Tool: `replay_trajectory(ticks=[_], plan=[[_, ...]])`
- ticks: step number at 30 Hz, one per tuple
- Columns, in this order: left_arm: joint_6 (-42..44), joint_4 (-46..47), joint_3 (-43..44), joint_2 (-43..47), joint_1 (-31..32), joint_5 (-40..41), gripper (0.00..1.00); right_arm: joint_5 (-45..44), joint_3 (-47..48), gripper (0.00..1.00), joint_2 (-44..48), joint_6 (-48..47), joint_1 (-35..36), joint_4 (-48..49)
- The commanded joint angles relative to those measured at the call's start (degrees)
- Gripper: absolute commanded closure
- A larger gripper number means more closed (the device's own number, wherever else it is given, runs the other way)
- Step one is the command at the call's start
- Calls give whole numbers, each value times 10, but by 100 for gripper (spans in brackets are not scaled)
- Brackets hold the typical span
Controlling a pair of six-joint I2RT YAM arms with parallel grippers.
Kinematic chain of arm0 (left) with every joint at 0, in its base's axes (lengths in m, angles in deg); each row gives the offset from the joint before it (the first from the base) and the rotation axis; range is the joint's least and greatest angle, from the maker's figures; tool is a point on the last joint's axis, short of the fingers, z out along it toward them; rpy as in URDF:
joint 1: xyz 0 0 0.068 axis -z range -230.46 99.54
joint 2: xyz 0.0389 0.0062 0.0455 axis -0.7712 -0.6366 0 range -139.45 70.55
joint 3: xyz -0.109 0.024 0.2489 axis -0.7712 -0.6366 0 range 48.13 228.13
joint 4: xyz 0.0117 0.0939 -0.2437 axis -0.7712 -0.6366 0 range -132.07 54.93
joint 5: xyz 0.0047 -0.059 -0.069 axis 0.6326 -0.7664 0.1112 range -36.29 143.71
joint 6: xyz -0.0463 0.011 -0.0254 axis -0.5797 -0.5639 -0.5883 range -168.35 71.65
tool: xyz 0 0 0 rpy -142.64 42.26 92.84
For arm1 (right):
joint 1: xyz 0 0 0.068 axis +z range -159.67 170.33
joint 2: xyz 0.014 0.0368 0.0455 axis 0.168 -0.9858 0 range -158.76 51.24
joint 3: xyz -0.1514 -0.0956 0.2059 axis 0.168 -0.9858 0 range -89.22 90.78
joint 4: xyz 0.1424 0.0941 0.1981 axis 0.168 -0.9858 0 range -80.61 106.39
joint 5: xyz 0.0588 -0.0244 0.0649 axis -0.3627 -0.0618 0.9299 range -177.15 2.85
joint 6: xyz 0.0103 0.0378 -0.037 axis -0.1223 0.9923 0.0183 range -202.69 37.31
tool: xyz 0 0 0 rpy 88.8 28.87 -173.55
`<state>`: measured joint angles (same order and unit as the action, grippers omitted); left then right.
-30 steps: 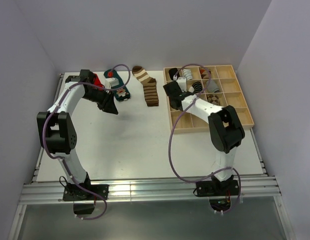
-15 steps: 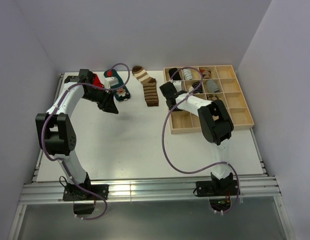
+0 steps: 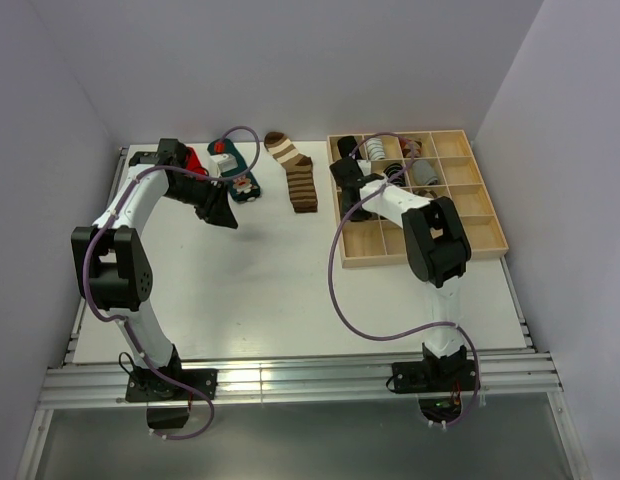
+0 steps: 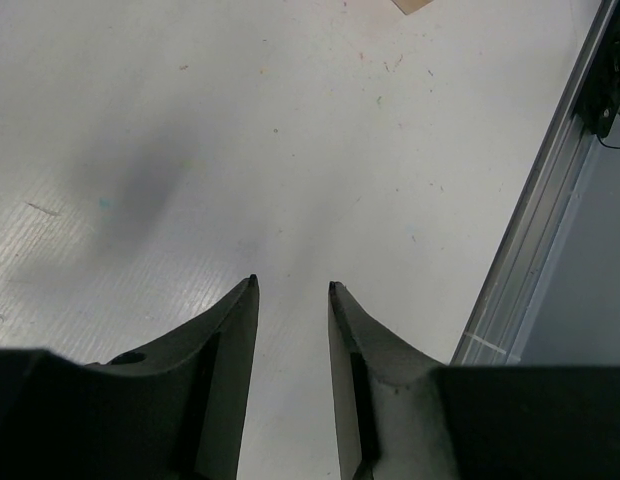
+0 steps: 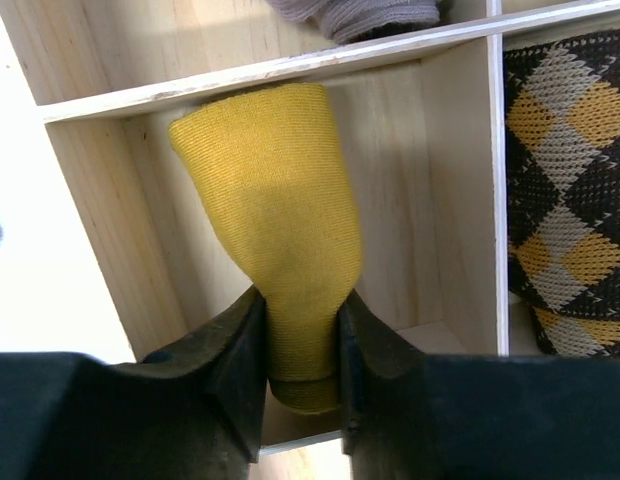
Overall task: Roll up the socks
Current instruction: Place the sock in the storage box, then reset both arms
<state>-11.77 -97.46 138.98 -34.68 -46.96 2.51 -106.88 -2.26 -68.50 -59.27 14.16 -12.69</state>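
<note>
A: Where is the mustard sock [image 5: 275,200]?

B: In a compartment of the wooden tray [image 3: 480,205], in the column along the tray's left wall. The right fingers [image 5: 230,370] are clamped on its narrow end.

A: Which way does it run?

B: Its long axis goes straight away from the fingers. The wide free end fans out and reaches the divider [image 5: 290,75] at the far side of that compartment.

A: What sits around it?

B: In the wrist view, an argyle sock [image 5: 565,170] fills the next compartment to the right, across a thin wall. A grey sock [image 5: 360,12] lies beyond the divider. The compartment walls close in on both sides of the fingers.

A: And outside the tray?

B: A striped sock [image 3: 298,175] lies flat on the surface [image 3: 270,290] just left of the tray, its length roughly parallel to the tray's left wall. Further left are a teal sock [image 3: 238,172] and then a red sock [image 3: 195,158], which is partly hidden by the left arm.

A: The other arm?

B: The left fingers [image 4: 225,350] are slightly apart with nothing between them. They are above bare surface, well left of the tray and near the teal sock.
</note>
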Motion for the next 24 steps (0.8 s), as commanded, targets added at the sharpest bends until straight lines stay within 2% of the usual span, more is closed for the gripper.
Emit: replay_trajectory(ticks=[1, 4, 12, 20, 24], plan=[[-8, 3, -1, 9, 0, -14, 60, 39, 2, 63, -7, 19, -5, -1], [-15, 11, -3, 14, 1, -13, 60, 44, -2, 45, 12, 22, -7, 1], [-23, 19, -8, 27, 2, 0, 60, 53, -7, 32, 51, 16, -8, -1], [-35, 23, -8, 46, 9, 18, 60, 56, 17, 29, 139, 7, -10, -22], [-61, 49, -26, 70, 11, 36, 61, 66, -25, 29, 219, -3, -9, 2]])
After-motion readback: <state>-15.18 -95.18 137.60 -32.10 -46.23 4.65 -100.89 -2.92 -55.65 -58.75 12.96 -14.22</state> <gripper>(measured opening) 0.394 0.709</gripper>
